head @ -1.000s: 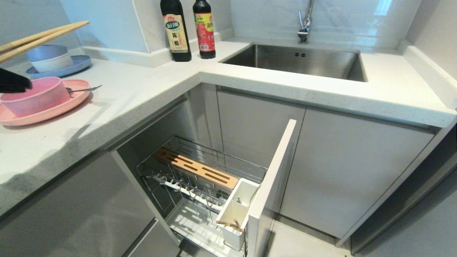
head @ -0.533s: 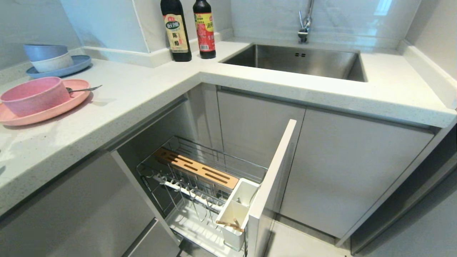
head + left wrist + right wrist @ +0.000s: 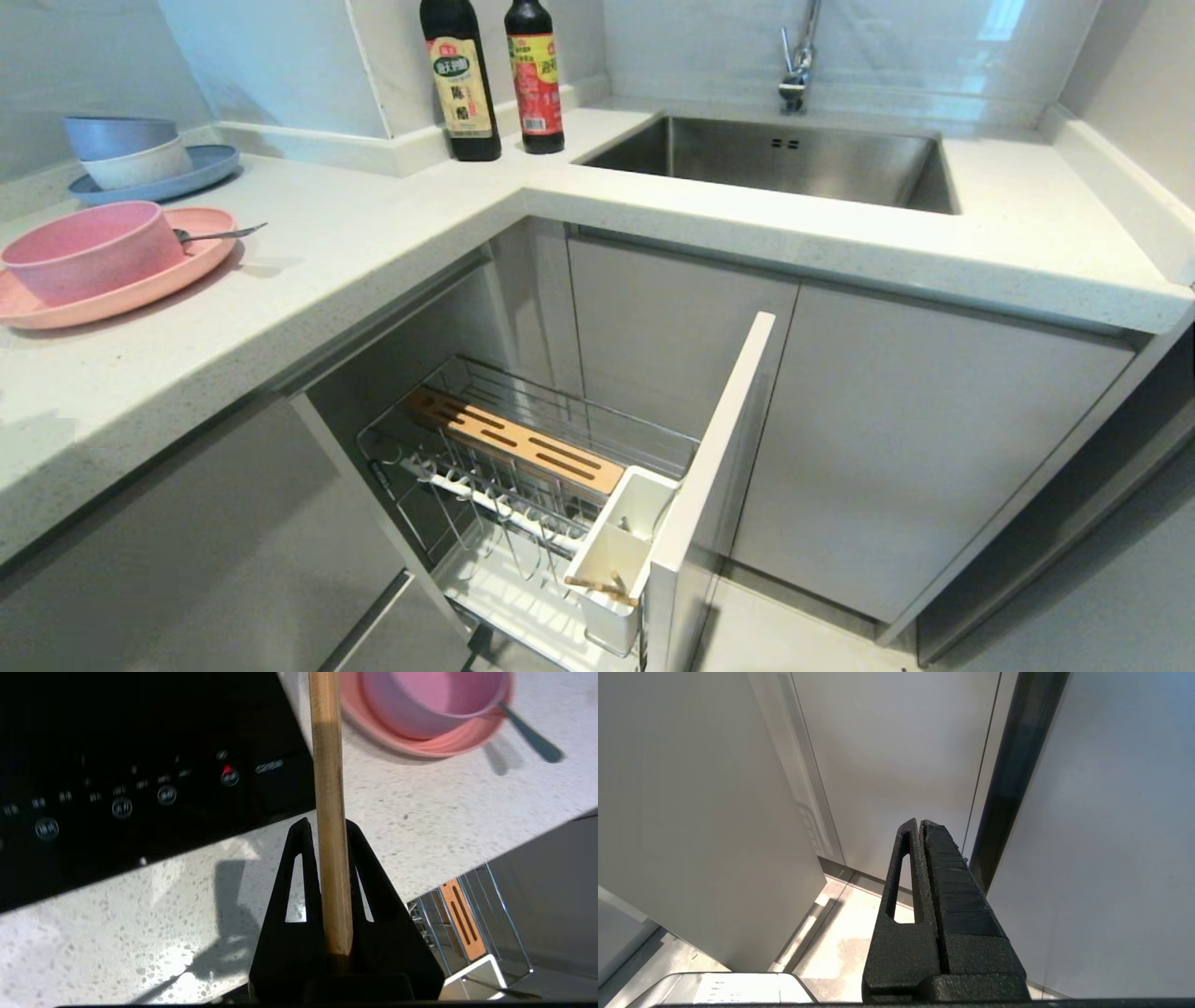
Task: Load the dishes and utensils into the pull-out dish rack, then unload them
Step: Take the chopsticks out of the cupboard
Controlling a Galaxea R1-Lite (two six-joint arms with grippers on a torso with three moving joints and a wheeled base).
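Left gripper (image 3: 329, 833) jaws clamped on chopsticks (image 3: 328, 788) over surface (image 3: 420, 816), pink bowl (image 3: 89, 250) on plate (image 3: 140, 289), right gripper (image 3: 920, 823) jaws closed, idle

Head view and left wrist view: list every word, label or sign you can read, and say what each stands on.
Left dark bottle: yellow label, Chinese characters too small to read.
Right dark bottle: red label, print too small to read.
Black cooktop: row of control symbols, blurred, unreadable.
Nothing else carries text.
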